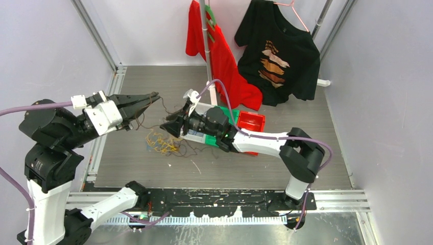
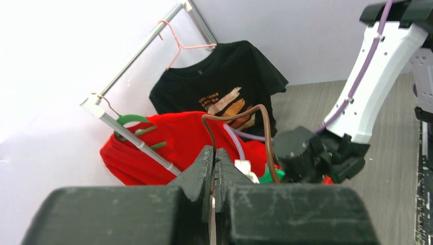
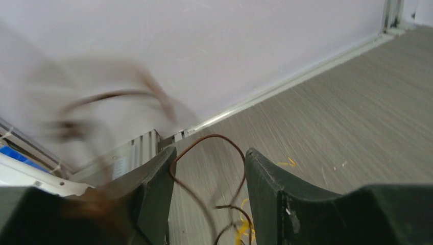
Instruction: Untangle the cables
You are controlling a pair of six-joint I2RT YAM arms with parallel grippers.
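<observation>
The cables lie as a tangle [image 1: 162, 142] of yellow and dark brown strands on the grey table, below the two grippers. My left gripper [image 1: 153, 97] is raised above the tangle's left side, shut on a brown cable [image 2: 265, 132] that arches up from the pinched tips [image 2: 214, 153] and drops towards the pile. My right gripper [image 1: 171, 127] points left, above the tangle's back edge. Its jaws [image 3: 209, 163] stand apart, with a loop of brown cable [image 3: 224, 139] lying loose between the fingers and yellow strands [image 3: 245, 227] below.
A red bin [image 1: 253, 121] and a green bin [image 1: 224, 109] sit under the right arm. A red T-shirt [image 1: 224, 61] and a black T-shirt [image 1: 278, 56] hang at the back beside a metal pole [image 1: 207, 41]. Walls enclose the table's left, right and back sides.
</observation>
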